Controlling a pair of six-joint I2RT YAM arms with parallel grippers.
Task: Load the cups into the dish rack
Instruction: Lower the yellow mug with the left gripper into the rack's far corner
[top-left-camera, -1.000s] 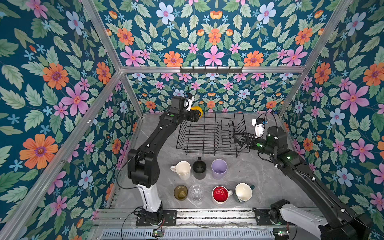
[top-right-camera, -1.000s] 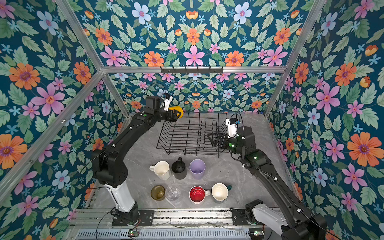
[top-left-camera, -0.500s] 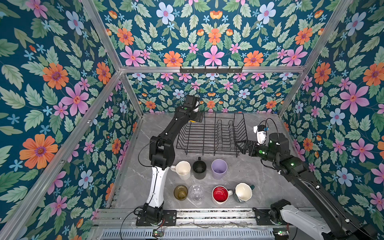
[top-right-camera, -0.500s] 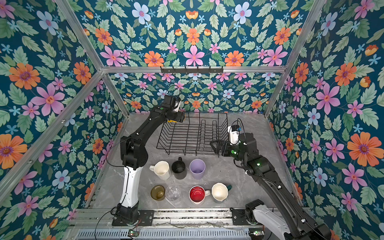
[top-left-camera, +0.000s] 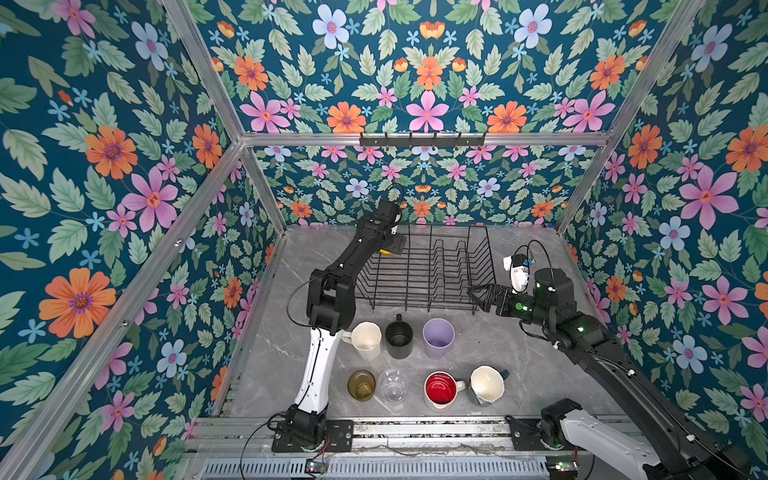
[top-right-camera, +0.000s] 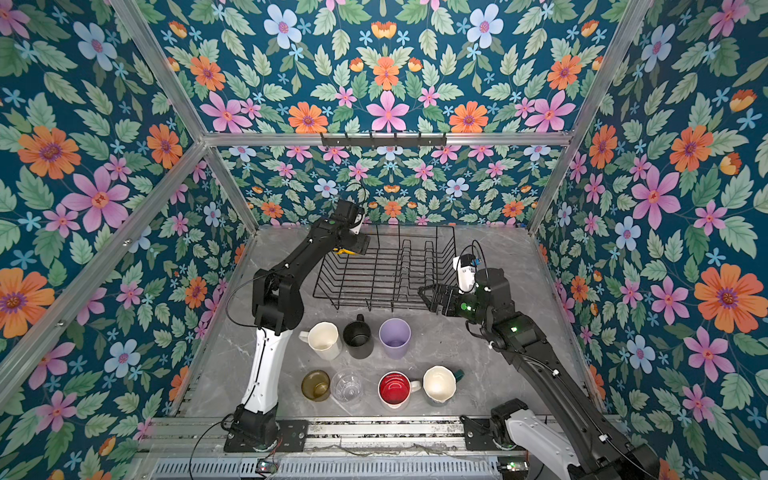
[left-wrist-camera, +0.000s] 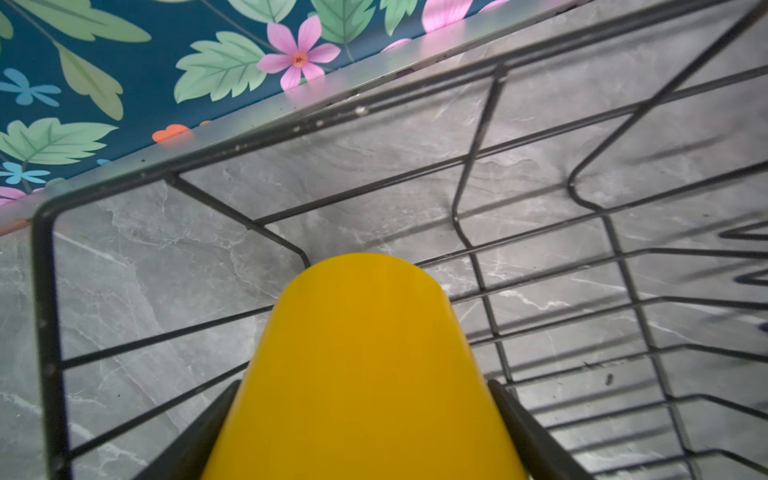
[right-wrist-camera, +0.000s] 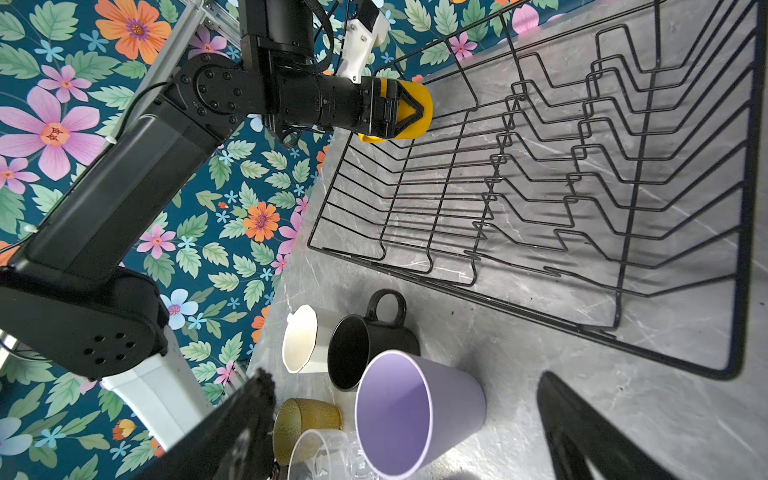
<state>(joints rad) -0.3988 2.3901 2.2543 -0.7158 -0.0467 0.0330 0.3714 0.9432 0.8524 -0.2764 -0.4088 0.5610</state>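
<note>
Over the last second the left arm has swung its elbow in from the side, and the left hand (right-wrist-camera: 405, 110) has come down. It is now clamped on the yellow mug (left-wrist-camera: 365, 365) and holds it low over the far left corner of the dish rack (top-left-camera: 424, 270). Earlier the mug hung higher, near the back wall. In the left wrist view the rack's rim and floor wires frame the mug. I cannot tell whether the mug touches them yet. My reading is that the first cup is about to be set down and only the release is left. The rack itself has not moved and holds nothing else. In front of it on the bench (top-left-camera: 519, 353) the other seven cups stand untouched. These are the cream mug (top-left-camera: 365, 338), black mug (top-left-camera: 399, 336) and lilac tumbler (top-left-camera: 438, 337), then the olive glass (top-left-camera: 361, 385), clear glass (top-left-camera: 393, 385), red-inside mug (top-left-camera: 440, 388) and teal mug (top-left-camera: 486, 384). The right hand (top-left-camera: 473, 299), jaws wide and empty, has barely moved and is still at the rack's right side. That probably lines it up for the lilac tumbler.
</note>
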